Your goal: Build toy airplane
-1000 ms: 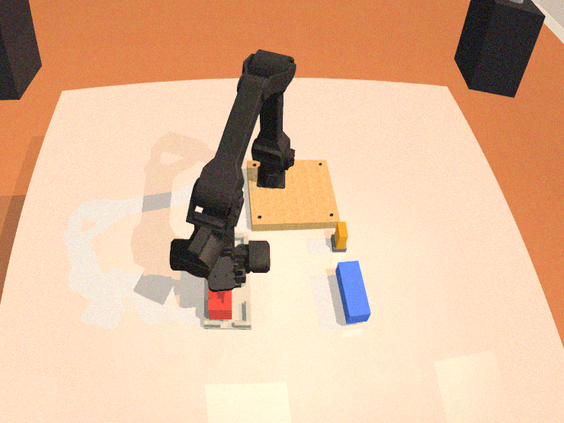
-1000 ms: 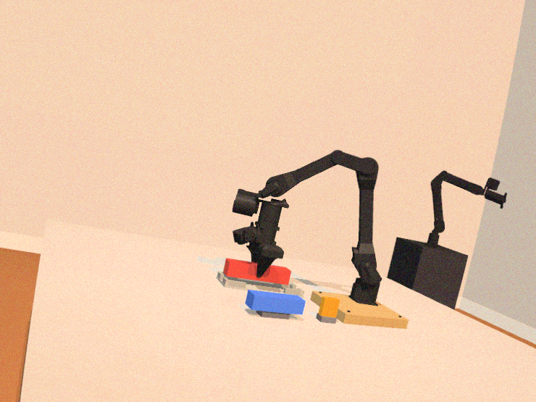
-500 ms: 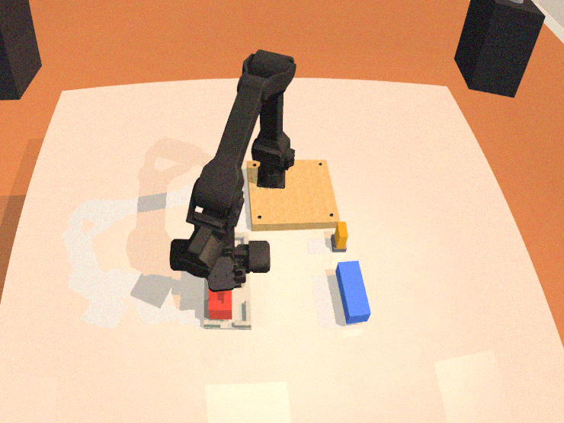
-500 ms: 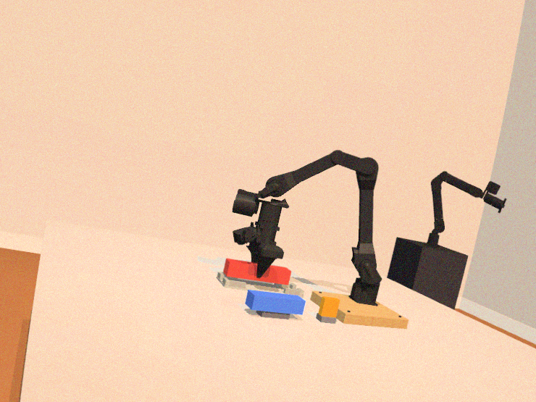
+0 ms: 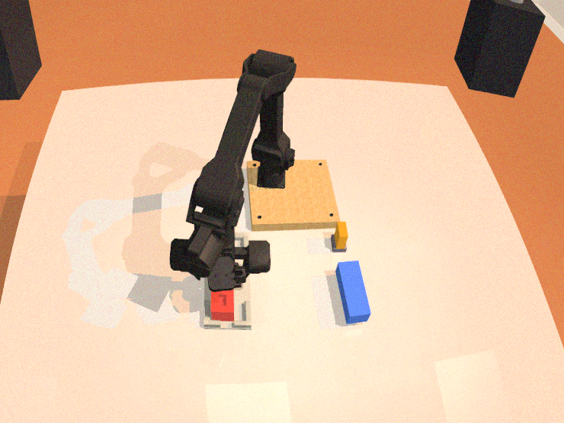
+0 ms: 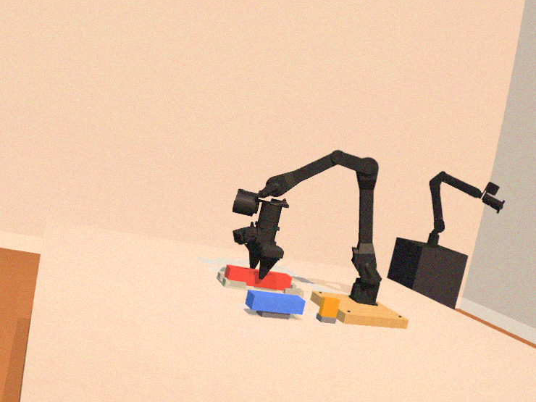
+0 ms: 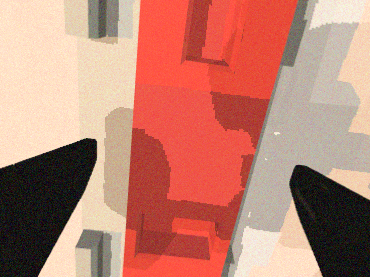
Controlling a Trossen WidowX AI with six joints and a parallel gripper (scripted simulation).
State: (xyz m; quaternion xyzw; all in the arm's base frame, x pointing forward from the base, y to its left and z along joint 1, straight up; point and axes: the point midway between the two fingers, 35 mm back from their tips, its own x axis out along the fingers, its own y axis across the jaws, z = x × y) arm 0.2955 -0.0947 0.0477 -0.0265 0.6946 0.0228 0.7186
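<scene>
The red fuselage (image 5: 222, 311) (image 6: 277, 280) (image 7: 200, 111) lies lengthwise in the pale cradle jig (image 5: 242, 324) (image 6: 235, 282) (image 7: 106, 71), sockets facing up. A gap shows between it and the posts on the left in the wrist view; its other side is close against the opposite wall. Whether it is fully down and flat is not clear. My gripper (image 6: 258, 273) (image 7: 196, 161) is open, its fingertips straddling the fuselage with space on both sides. The blue wing (image 5: 354, 293) (image 6: 274, 302) and orange tail fin (image 5: 341, 235) (image 6: 329, 307) stand apart on grey holders.
The wooden base board (image 5: 300, 197) (image 6: 373, 320) carries the arm behind the jig, with the tail fin near its corner. The wing lies beyond a stretch of table to the right of the jig in the top view. Dark pedestals (image 5: 501, 42) (image 6: 424, 270) stand far off.
</scene>
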